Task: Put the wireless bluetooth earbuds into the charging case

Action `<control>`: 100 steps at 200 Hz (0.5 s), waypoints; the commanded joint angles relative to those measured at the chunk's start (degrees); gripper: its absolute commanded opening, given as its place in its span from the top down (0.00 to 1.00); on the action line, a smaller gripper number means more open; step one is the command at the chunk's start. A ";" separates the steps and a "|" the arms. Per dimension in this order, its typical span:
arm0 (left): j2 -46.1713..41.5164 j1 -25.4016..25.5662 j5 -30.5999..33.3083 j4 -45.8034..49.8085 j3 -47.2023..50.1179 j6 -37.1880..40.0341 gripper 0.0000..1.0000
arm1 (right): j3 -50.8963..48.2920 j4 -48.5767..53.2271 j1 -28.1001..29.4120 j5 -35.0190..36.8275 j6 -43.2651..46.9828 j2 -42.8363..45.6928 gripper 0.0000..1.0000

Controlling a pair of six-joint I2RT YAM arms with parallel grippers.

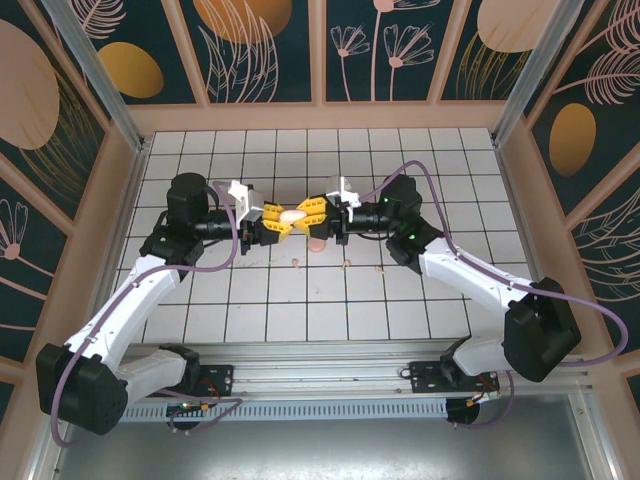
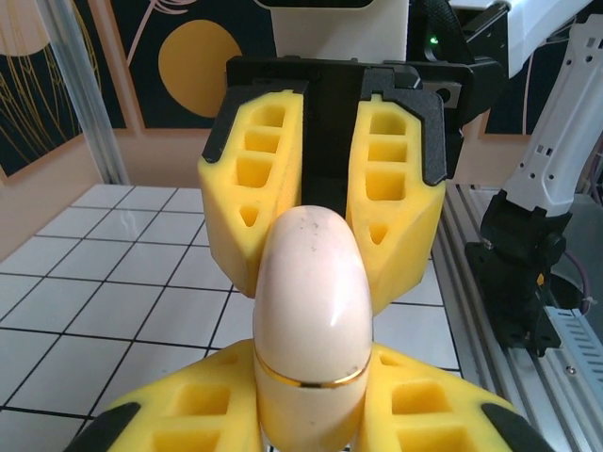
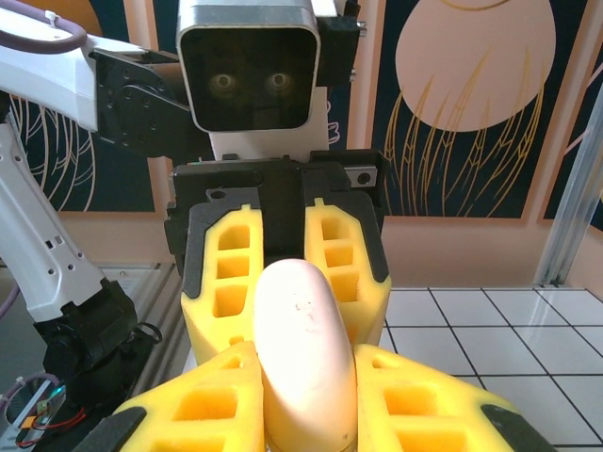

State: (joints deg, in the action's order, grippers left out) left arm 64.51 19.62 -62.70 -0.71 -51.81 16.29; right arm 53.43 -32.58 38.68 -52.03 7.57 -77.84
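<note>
The charging case (image 1: 293, 214), a smooth pale pink pebble, hangs above the middle of the tiled table, pinched at both ends. My left gripper (image 1: 275, 222) is shut on one end and my right gripper (image 1: 312, 212) on the other. In the left wrist view the case (image 2: 311, 282) rises between my yellow fingers (image 2: 170, 414), with a gold seam band around it and its lid closed. In the right wrist view the case (image 3: 301, 320) sits the same way between the right fingers (image 3: 198, 405). The earbuds seem to be tiny pale specks (image 1: 297, 263) (image 1: 346, 265) on the tiles nearer the bases.
A small pink blob (image 1: 316, 243) lies on a tile just under the grippers, and another speck (image 1: 380, 268) lies further right. Wooden walls (image 1: 135, 170) and metal posts (image 1: 520, 90) fence the table. A rail (image 1: 320, 375) with the arm bases runs along the near edge.
</note>
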 commanded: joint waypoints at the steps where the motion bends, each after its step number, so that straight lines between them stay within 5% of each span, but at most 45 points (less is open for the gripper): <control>1: 0.10 0.35 -0.22 -2.19 0.39 1.23 0.84 | 0.85 -0.46 -0.09 1.68 0.87 0.15 0.78; 20: 1.59 0.35 -0.07 -2.13 -0.02 2.05 0.88 | 0.53 -1.68 -0.85 3.73 -1.12 0.24 0.60; 44: 2.84 0.40 0.11 -2.11 0.04 3.41 0.89 | 0.52 -2.98 -2.14 3.76 -3.17 0.37 0.49; 100: 4.88 0.38 -0.30 -2.19 -0.96 3.97 0.89 | 0.79 -3.39 -3.17 3.61 -3.78 -0.72 0.45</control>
State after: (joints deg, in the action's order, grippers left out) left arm 68.82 19.68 -62.13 -1.34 -51.79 18.61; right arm 53.43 -33.28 35.92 -48.45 5.02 -77.87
